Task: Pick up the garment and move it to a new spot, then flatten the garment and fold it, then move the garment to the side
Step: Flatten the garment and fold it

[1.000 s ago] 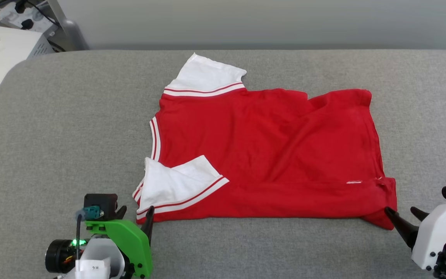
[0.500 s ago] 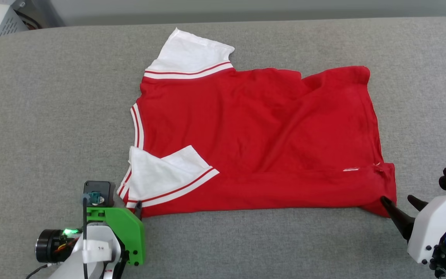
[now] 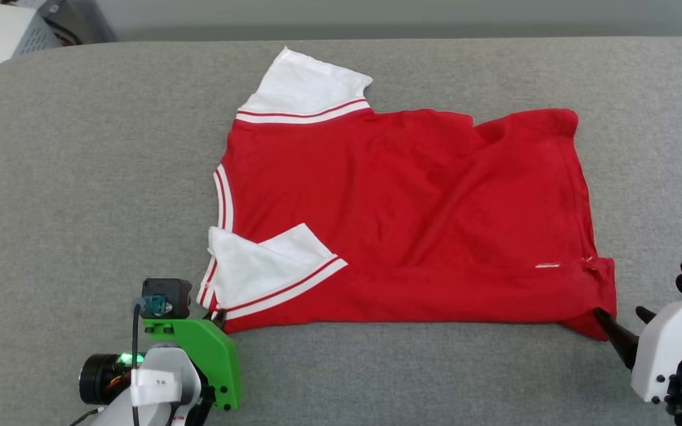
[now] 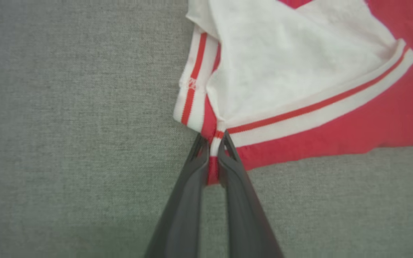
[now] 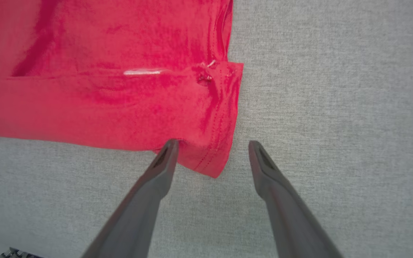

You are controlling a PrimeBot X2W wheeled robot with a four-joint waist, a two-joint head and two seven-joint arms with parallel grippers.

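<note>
Grey fabric worktop [image 3: 80,177] bearing red garment [image 3: 412,219], spread mostly flat; left claw [image 4: 212,139] clamped on near sleeve corner; right claw [image 5: 213,145] gaping wide, astride near hem corner.

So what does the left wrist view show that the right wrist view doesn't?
Left wrist view, not the right: the white sleeve with red-striped trim, folded onto the red body, and the left claw shut on the edge of the garment at that trim. Right wrist view, not the left: the plain red hem corner, a small white mark near it, and the right claw open, straddling that corner. Shared: red fabric lying on the grey cloth surface.
</note>
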